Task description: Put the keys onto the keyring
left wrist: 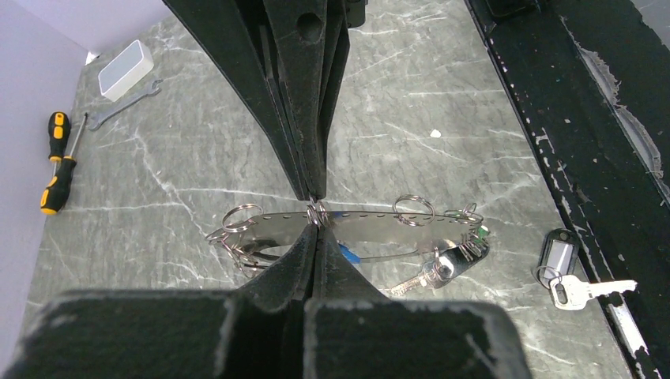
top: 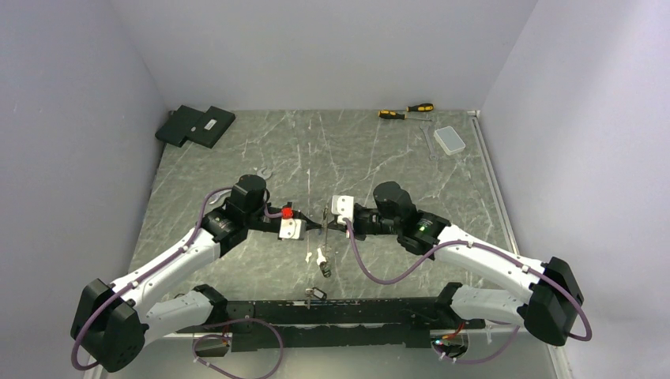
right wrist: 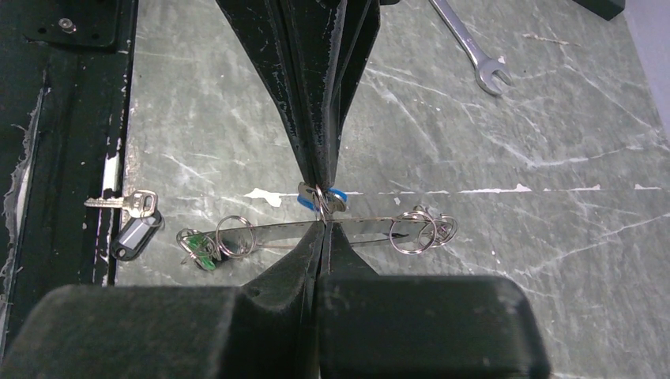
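The keyring [left wrist: 371, 225] is a thin silvery perforated band loop carrying several small split rings, held above the table between both grippers; it also shows in the right wrist view [right wrist: 363, 229] and hangs as a thin line in the top view [top: 323, 253]. The green key [left wrist: 479, 231] hangs at one end [right wrist: 201, 254]. The blue key [right wrist: 337, 195] sits on a small ring at the band's middle [left wrist: 348, 254]. My left gripper [left wrist: 316, 225] is shut on that small ring at the band. My right gripper [right wrist: 322, 226] is shut on a small ring at the band, tip to tip with the left [top: 325, 225].
A silver key with a grey tag [left wrist: 562, 272] lies by the black rail [top: 355, 312] at the near edge. A wrench [right wrist: 474, 55] lies behind the left arm. Screwdrivers [top: 407, 110], a second wrench [left wrist: 126, 106], a clear box [top: 450, 140] and black boxes [top: 195, 125] lie at the back.
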Controlling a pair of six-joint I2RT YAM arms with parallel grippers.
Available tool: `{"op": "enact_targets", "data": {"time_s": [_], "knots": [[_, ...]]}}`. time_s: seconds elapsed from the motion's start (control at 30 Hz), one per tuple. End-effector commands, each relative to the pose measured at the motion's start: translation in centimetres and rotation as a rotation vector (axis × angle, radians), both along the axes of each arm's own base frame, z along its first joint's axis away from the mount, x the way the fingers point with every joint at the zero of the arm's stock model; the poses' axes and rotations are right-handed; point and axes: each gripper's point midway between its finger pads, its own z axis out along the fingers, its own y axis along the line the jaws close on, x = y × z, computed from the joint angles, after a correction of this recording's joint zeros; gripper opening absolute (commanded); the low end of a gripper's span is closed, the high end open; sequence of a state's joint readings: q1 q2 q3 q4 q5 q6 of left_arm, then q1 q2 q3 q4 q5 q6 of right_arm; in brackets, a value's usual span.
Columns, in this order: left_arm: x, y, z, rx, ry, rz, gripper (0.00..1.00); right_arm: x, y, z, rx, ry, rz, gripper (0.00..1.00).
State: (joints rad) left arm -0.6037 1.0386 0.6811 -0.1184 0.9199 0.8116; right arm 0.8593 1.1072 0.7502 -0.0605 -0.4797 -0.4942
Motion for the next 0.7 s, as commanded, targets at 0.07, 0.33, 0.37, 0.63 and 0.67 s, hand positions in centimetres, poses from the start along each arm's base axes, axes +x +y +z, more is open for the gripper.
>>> {"op": "enact_targets", "data": {"time_s": [0.07, 0.33, 0.37, 0.63, 0.67], "knots": [[-0.53, -0.34, 1.02, -0.014, -0.009, -0.038, 0.00, 0.93, 0.92, 5.48, 0.133, -0.134, 0.000, 0.00], [-0.55, -0.29, 1.04, -0.015, -0.013, -0.036, 0.00, 1.10, 0.45, 5.53, 0.130, -0.147, -0.023, 0.00], [-0.55, -0.29, 1.04, -0.015, -0.013, -0.036, 0.00, 1.10, 0.42, 5.54, 0.130, -0.148, -0.024, 0.00], [-0.47, -0.25, 1.16, -0.016, -0.020, -0.031, 0.00, 1.15, 0.23, 5.48, 0.125, -0.152, -0.031, 0.00], [-0.46, -0.25, 1.16, -0.016, -0.020, -0.030, 0.00, 1.15, 0.21, 5.47, 0.124, -0.151, -0.032, 0.00]]}}
